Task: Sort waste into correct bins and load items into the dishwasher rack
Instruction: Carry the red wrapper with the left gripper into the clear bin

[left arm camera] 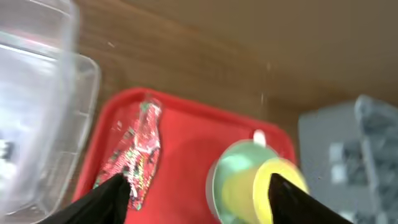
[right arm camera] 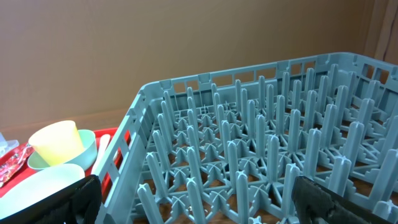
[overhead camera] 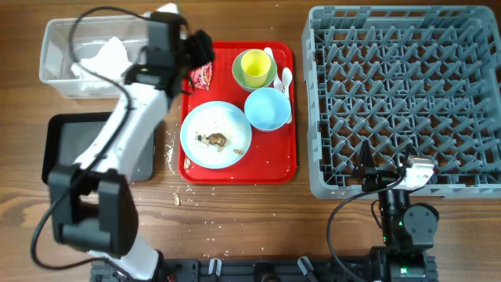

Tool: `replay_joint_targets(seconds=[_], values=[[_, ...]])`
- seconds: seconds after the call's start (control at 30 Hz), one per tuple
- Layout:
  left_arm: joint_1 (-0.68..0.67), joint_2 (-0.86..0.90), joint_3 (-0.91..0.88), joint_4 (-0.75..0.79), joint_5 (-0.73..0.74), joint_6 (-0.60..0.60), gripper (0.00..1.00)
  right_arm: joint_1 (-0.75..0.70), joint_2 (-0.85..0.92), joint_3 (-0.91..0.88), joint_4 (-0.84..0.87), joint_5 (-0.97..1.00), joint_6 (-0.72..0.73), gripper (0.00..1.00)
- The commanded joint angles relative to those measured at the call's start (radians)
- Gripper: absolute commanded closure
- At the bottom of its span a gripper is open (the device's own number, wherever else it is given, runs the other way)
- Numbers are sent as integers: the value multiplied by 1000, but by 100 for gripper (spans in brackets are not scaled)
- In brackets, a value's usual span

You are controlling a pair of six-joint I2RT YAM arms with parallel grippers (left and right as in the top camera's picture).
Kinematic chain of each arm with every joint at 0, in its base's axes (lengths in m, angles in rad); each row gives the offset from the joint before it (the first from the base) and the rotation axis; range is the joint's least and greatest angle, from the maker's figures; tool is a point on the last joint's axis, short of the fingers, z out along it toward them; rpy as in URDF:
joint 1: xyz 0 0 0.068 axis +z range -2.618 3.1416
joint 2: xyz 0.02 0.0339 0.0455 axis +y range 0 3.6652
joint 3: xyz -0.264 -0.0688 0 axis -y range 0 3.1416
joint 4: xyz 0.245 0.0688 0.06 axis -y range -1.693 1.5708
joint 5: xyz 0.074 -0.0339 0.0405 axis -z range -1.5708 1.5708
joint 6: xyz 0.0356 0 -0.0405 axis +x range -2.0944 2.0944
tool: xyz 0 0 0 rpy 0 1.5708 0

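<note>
My left gripper (overhead camera: 201, 52) (left arm camera: 196, 200) is open and empty above the red tray's far left corner, over a shiny red wrapper (overhead camera: 201, 76) (left arm camera: 134, 152). A yellow cup (overhead camera: 255, 66) (left arm camera: 277, 186) sits in a pale green bowl (overhead camera: 238, 74) (left arm camera: 233, 171). A light blue bowl (overhead camera: 268, 108) and a light blue plate (overhead camera: 215, 135) with brown food scraps (overhead camera: 216, 140) lie on the tray. White cutlery (overhead camera: 286, 76) lies beside the bowls. A white napkin (overhead camera: 106, 56) lies in the clear tub (overhead camera: 59, 74). My right gripper (overhead camera: 386, 163) (right arm camera: 199, 205) is open at the grey rack's (overhead camera: 407, 94) (right arm camera: 249, 143) near edge.
The black tray (overhead camera: 63, 145) lies left of the red tray (overhead camera: 235, 171), partly under my left arm. Pale crumbs (overhead camera: 174, 153) are scattered on the wood between them. The rack fills the right side of the table.
</note>
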Motion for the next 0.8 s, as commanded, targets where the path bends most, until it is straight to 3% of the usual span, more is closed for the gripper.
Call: replay_joint_targets(seconds=[0.0,0.13,0.53,0.6,0.77], values=[[-6,108,2,6,-58,83,28,-5,-2,-1,6,-9,-18,0],[-7,217,2,40,-58,175,24,-5,-2,-1,6,-10,-18,0],[-2,375,2,129,-116,195,26,-5,-2,-1,6,-9,-18,0],[-2,380,2,133,-115,195,33,-5,-2,-1,6,-9,-17,0],[-2,391,2,132,-114,194,76,-5,-2,-1,6,-9,-17,0]])
